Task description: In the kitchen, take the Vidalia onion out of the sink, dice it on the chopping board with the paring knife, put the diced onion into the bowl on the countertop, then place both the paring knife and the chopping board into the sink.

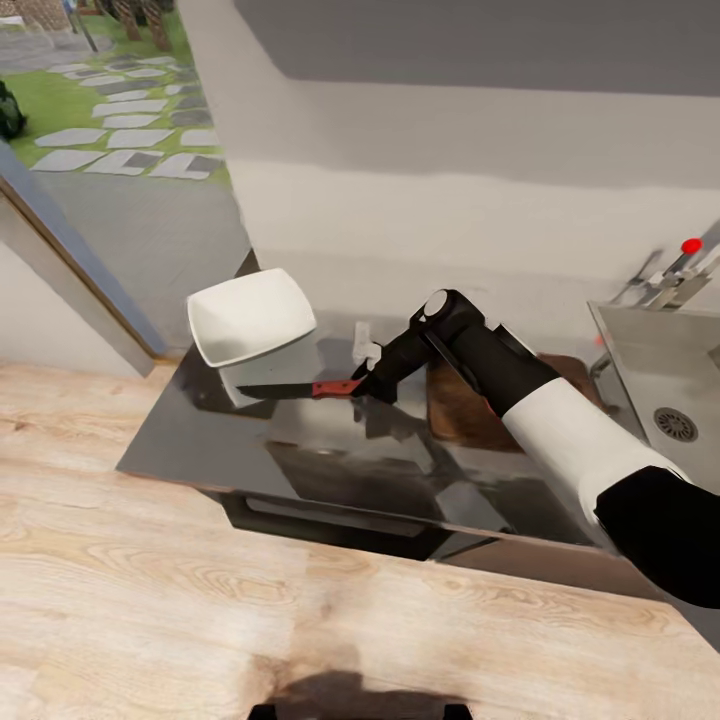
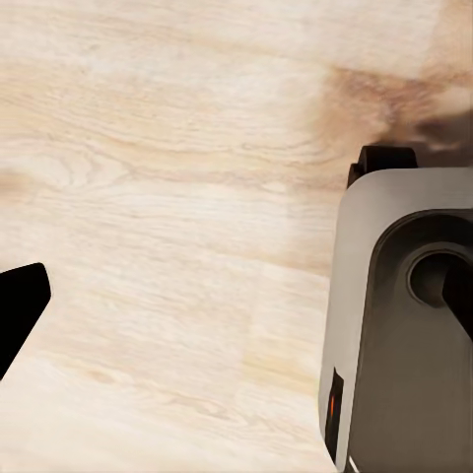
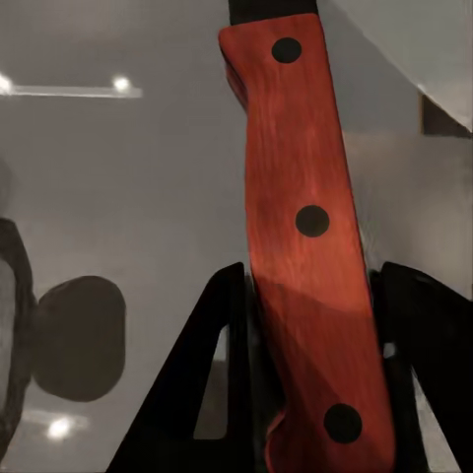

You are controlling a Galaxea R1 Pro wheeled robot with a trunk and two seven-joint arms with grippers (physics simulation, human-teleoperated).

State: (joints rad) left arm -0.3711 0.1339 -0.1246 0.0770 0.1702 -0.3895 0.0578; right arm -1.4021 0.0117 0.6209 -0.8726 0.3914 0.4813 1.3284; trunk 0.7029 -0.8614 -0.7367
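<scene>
I have the knife point(image 3: 301, 236) clamped in the right gripper point(image 1: 358, 385) near the middle of the head view, the two black fingers point(image 3: 212, 384) closed on the back half of its red handle. Its dark blade points toward the left of the frame, just below the white bowl point(image 1: 250, 315), and it hovers low over the shiny grey counter point(image 1: 190, 440). Whether the tip touches the steel I cannot tell.

I judge the knife light and rigid, but the smooth riveted handle looks slick, so a grip this far back could let it swivel; a firm hold across the flat sides seems right. The bowl looks glossy and easy to nudge, and I'd keep the blade off it.

The brown board point(image 1: 460, 410) lies right of centre, mostly covered by my right forearm, so I cannot see whether anything lies on it. The sink point(image 1: 640, 360) is cut off at the right edge, with only its drain, faucet and red knob showing. I cannot make out an onion. In the left wrist view I see wood floor, part of the robot's base and two dark fingertips, one at each side edge; that gripper's jaws stand open.
</scene>
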